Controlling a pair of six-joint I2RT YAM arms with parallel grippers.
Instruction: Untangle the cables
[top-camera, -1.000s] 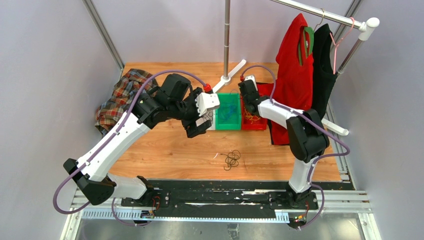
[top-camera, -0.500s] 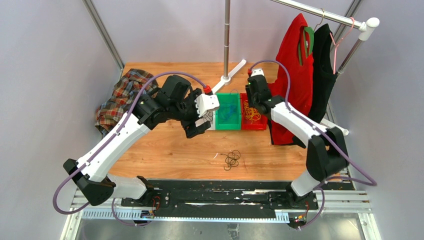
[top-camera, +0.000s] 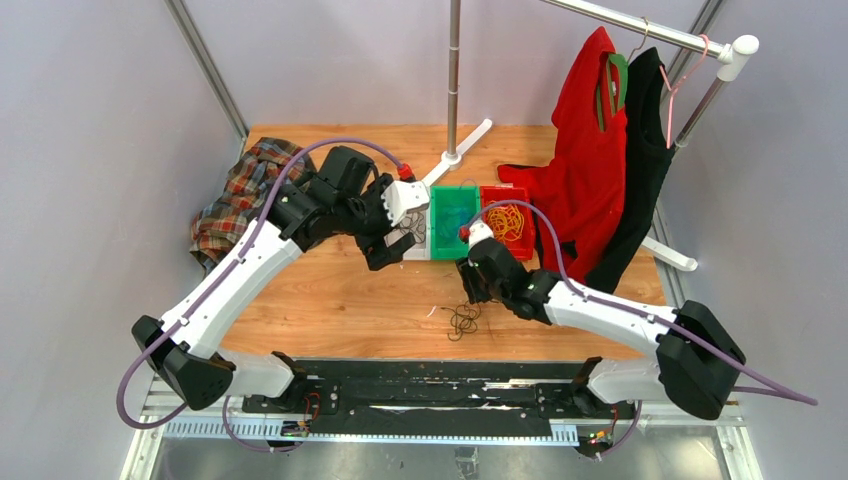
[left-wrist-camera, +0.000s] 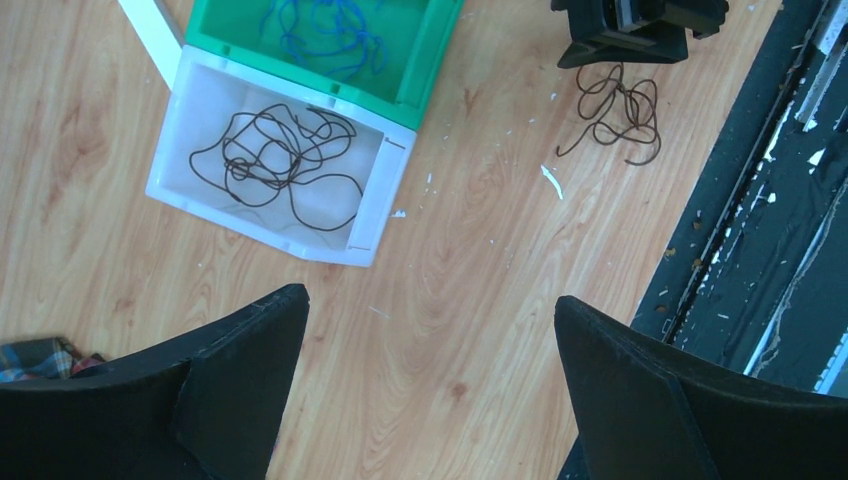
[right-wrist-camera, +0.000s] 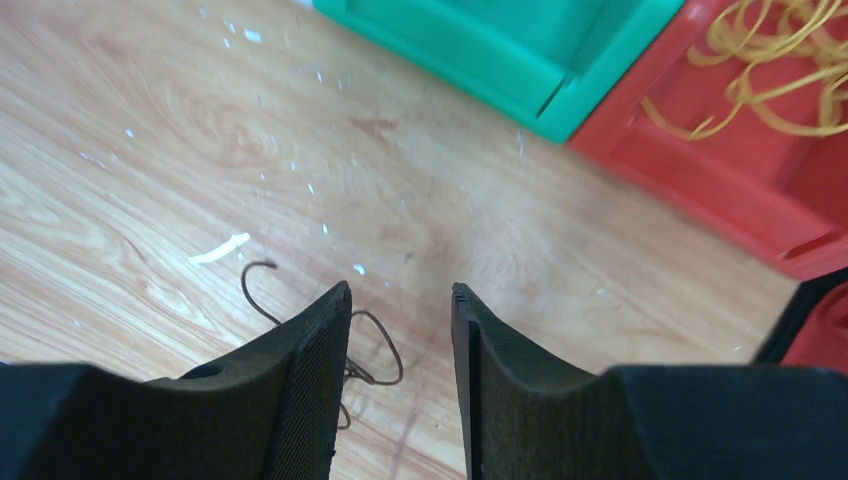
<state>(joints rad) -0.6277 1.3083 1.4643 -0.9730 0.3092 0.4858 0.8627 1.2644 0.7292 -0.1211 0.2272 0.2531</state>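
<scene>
Right gripper (right-wrist-camera: 400, 292) hangs low over the wooden table (right-wrist-camera: 130, 150). Its two dark fingers (right-wrist-camera: 310, 380) are parted by only a narrow gap and have hold of nothing. The loose dark cable (left-wrist-camera: 615, 105), a small tangle of loops, lies flat on the table directly under and just in front of those fingertips. In the right wrist view one hooked end curls out beside the left-hand finger and a loop crosses the lower part of the gap, while the rest is hidden behind the finger. Whether the tips touch the wire cannot be told.

The left gripper (left-wrist-camera: 428, 300) is held higher above the boards with its jaws spread wide and empty, well apart from the loose tangle. It sits just beside the white bin (left-wrist-camera: 370, 210), where a black cable (left-wrist-camera: 262, 150) lies coiled on the floor.

Three bins stand touching in a row. The green bin (right-wrist-camera: 480, 50) is next to the white one and holds a blue cable (left-wrist-camera: 335, 30). The red bin (right-wrist-camera: 700, 190) is beyond it and holds yellow cables (top-camera: 508, 222). The loose tangle lies on the near side of that row, closest to the green bin.
</scene>
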